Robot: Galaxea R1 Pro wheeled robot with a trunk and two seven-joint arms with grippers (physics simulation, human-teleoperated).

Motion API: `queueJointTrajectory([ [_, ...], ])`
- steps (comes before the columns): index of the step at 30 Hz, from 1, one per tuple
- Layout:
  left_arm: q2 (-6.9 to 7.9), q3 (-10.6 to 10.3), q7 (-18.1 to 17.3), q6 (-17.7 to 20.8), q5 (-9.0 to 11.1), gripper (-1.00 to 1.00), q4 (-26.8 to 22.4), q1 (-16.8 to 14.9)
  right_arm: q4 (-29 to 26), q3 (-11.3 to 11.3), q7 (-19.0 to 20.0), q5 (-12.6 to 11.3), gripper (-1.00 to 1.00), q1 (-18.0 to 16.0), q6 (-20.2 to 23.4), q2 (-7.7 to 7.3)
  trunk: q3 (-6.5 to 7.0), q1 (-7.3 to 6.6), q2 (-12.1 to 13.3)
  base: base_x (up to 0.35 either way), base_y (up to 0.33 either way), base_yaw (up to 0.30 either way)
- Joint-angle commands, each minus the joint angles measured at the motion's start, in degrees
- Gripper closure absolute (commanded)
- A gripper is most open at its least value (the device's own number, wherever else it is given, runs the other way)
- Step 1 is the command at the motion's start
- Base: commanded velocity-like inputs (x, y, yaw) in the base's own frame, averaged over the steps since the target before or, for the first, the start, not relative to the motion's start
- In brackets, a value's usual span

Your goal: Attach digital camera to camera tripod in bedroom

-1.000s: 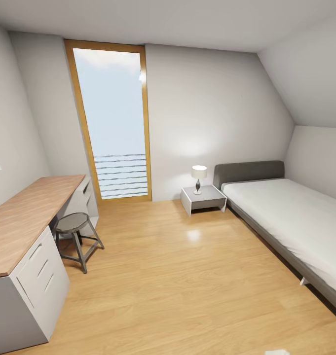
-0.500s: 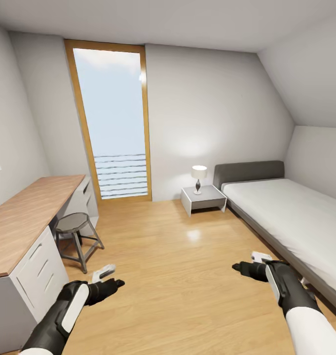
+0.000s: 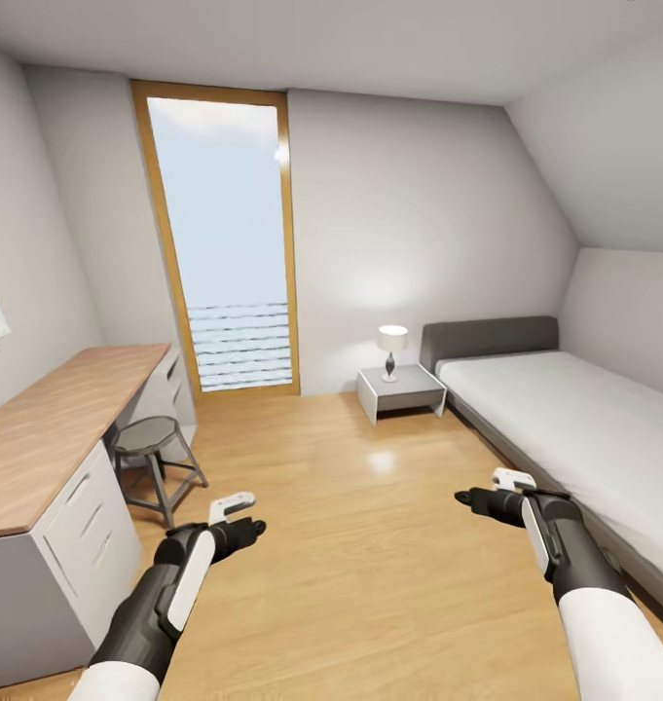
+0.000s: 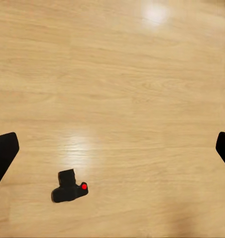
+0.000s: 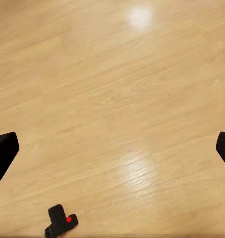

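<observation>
In the head view, the white-walled bedroom with its light wood plank floor (image 3: 370,545) stretches ahead: a tall wood-framed glazed door (image 3: 226,263) at 12 o'clock, a long wood-topped table with white drawers (image 3: 49,448) at 9 o'clock with a round grey metal stool (image 3: 148,450) beside it, a small white nightstand (image 3: 401,391) carrying a lit white-shaded lamp (image 3: 392,349) at 1 o'clock, and a grey-framed bed with a white mattress (image 3: 574,428) at 3 o'clock. The left tool (image 3: 241,516) reaches forward at 7 o'clock and the right tool (image 3: 487,495) at 4 o'clock, both empty above the floor. In the left wrist view, the left tool's black fingertips (image 4: 3,153) stand wide apart at the picture's edges, nothing between them; the small boxy black digital camera with a red dot (image 4: 69,186) lies alone on the floor beneath. In the right wrist view, the right tool's fingertips (image 5: 3,151) are likewise spread wide and empty, and the camera (image 5: 60,221) lies on the floor.
</observation>
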Motion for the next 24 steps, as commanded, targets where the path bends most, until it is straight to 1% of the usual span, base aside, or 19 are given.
queueJointTrajectory([
  [1,-0.16,-0.1,0.5,0.2,0.5,-1.00,-0.1,0.0,-0.1,-0.1,0.5,0.6,-1.00,0.0,0.2,0.03,-0.03,-0.01,-0.1,-0.291,0.000,0.000],
  [6,-0.33,-0.8,0.7,0.2,0.2,-1.00,-0.3,0.0,-0.2,-0.2,0.5,0.5,-1.00,0.0,0.2,0.04,-0.03,-0.01,-0.1,-0.145,0.000,0.000],
  [16,-0.28,-1.1,0.8,-0.2,0.1,-1.00,-0.3,-0.1,-0.1,-0.2,0.5,0.2,-1.00,0.0,0.2,0.04,-0.03,-0.01,-0.1,-0.023,0.000,0.000],
  [21,-0.83,-1.2,0.9,0.0,0.3,-1.00,-0.3,-0.1,-0.1,-0.1,0.5,0.5,-1.00,0.0,0.2,0.04,-0.03,-0.01,-0.1,-0.001,0.000,0.000],
  [24,-1.51,-1.3,0.9,0.1,0.3,-1.00,-0.3,-0.1,-0.1,-0.1,0.5,0.6,-1.00,0.0,0.2,0.04,-0.03,-0.01,-0.1,0.000,0.000,0.000],
])
